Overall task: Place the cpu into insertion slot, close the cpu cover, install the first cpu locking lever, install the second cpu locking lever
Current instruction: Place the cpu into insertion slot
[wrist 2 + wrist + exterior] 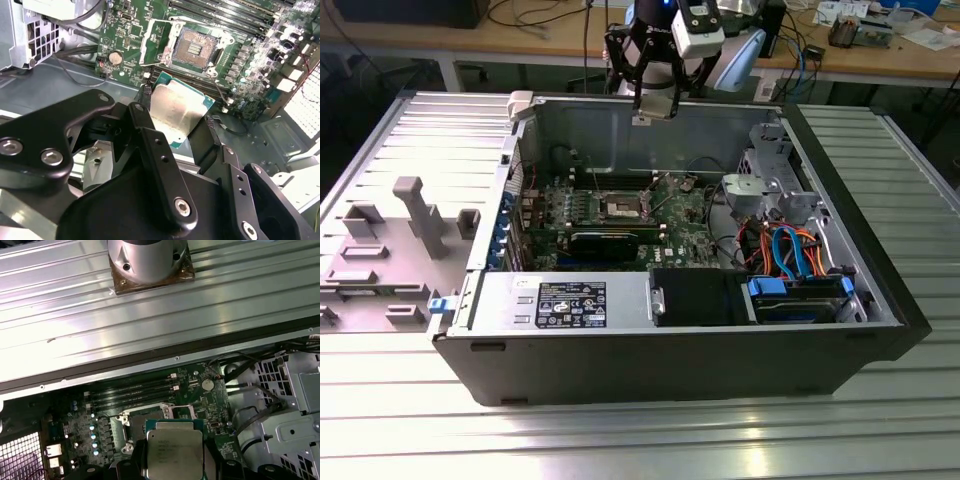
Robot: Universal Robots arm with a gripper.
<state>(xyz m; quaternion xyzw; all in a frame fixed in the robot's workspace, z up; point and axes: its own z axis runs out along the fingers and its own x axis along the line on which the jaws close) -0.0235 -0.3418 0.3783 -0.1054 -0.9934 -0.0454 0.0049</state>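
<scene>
My gripper is shut on the cpu, a flat square chip with a pale silver face and green edge, gripped between two black fingers. The cpu also shows in the first wrist view. In the exterior view the gripper hangs above the back wall of the open computer case, clear of the board. The insertion slot lies bare on the green circuit board, dark inside a silver rim. The cpu cover stands swung open beside it. The insertion slot sits mid-board in the exterior view.
The grey case holds a power supply, a black block and blue and orange cables. Memory slots run beside the socket. A drive cage stands toward the exterior view's right. A grey fixture sits outside the case.
</scene>
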